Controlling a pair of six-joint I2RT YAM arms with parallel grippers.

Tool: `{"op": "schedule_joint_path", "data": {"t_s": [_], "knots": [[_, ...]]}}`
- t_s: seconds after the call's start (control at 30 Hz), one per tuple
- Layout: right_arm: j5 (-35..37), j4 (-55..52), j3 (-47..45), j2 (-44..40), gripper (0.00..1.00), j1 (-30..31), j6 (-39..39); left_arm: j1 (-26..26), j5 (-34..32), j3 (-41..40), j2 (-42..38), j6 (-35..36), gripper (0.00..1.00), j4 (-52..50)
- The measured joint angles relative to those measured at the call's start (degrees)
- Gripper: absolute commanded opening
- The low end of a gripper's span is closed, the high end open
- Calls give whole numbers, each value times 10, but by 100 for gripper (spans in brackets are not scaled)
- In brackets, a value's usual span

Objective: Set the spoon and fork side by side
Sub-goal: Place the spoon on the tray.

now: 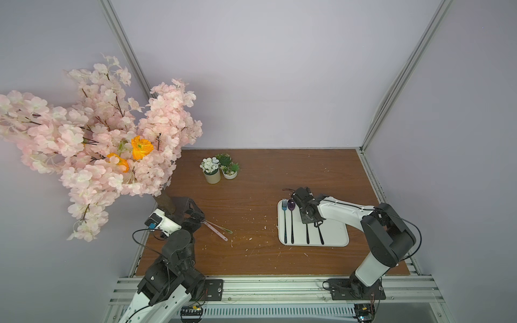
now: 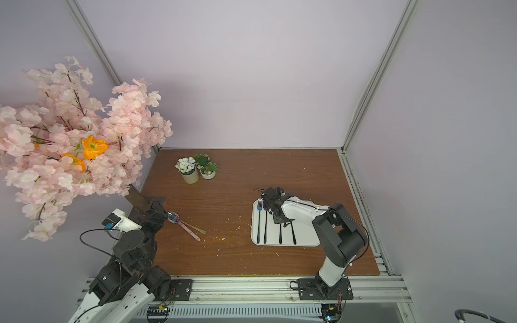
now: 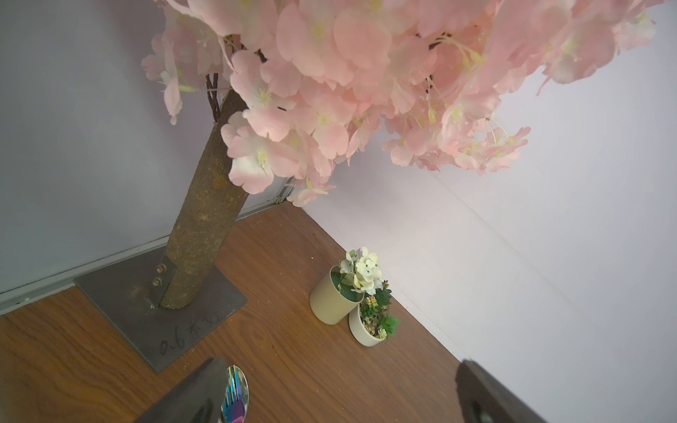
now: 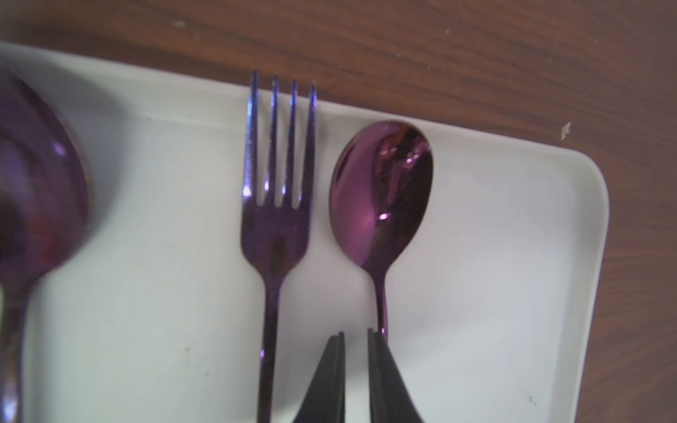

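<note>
On the white tray (image 4: 513,293) the purple fork (image 4: 275,234) and spoon (image 4: 381,194) lie parallel, just beside each other, so we judge the pairing made. Our right end effector (image 4: 355,334) sits by the spoon's handle, jaws narrowly parted, gripping nothing; the left end effector (image 3: 340,362) gapes wide, empty.

In both top views we look steeply down from the front over the whole brown wood-grain tabletop (image 1: 246,251), facing the lilac back wall (image 1: 265,84). From the left wrist we sit raised, facing the back corner beside the brown tree trunk (image 3: 205,227); the small cream plant pots (image 3: 331,305) show there and from above. From the right wrist we look straight down, very close, on the white plastic tray (image 4: 513,293), purple metal fork (image 4: 276,227) and purple metal spoon (image 4: 381,194), also seen from above.
</note>
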Motion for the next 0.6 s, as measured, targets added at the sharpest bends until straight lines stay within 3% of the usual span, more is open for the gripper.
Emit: {"op": "schedule_joint_path", "data": {"t_s": [0.3, 0.6], "knots": [[5, -27, 23, -42, 29, 0, 0, 0, 0, 0, 0, 0, 100, 0], [23, -26, 32, 0, 30, 0, -15, 0, 0, 0, 0, 0, 100, 0]]}}
